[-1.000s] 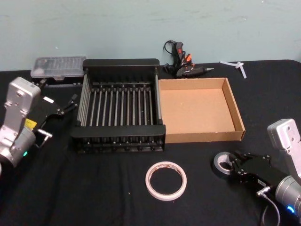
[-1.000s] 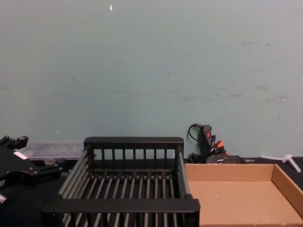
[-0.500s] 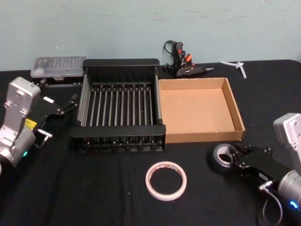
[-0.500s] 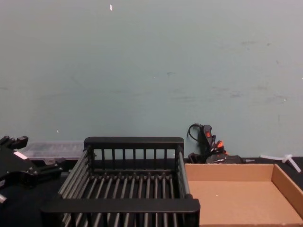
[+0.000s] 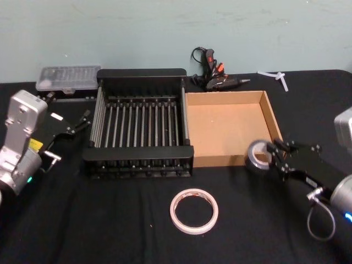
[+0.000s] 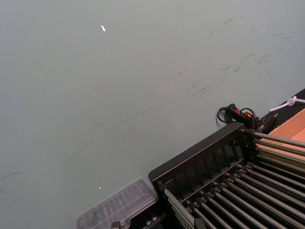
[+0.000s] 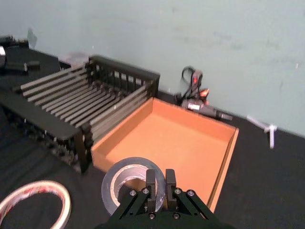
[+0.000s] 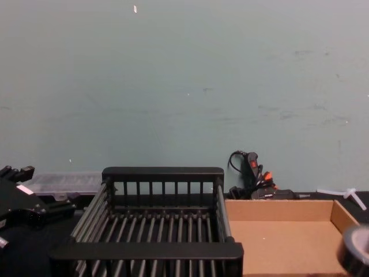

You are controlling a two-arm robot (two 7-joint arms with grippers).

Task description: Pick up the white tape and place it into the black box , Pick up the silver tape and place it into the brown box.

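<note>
Head view: my right gripper (image 5: 273,155) holds the silver tape (image 5: 258,155) by its rim, off the black table (image 5: 110,220) and over the near right corner of the brown box (image 5: 231,129). The white tape (image 5: 193,210) lies flat on the table, in front of the black box (image 5: 140,129) and well apart from both boxes. My left gripper (image 5: 82,122) is parked at the left of the black box; its fingers stand open. A glue gun (image 5: 214,77) and a clear plastic case (image 5: 69,78) sit along the wall.

Left wrist view: the black box (image 6: 228,176), the clear plastic case (image 6: 116,207) and the glue gun (image 6: 240,114) against the wall.

Right wrist view: my fingers (image 7: 151,188) pinch one wall of the silver tape (image 7: 125,183), which hangs over the near edge of the brown box (image 7: 176,143); the white tape (image 7: 33,202) rests on the table below.

Chest view: the silver tape (image 8: 354,249) shows at the lower right, in front of the brown box (image 8: 282,236). My left gripper (image 8: 55,208) sits beside the black box (image 8: 163,225).
</note>
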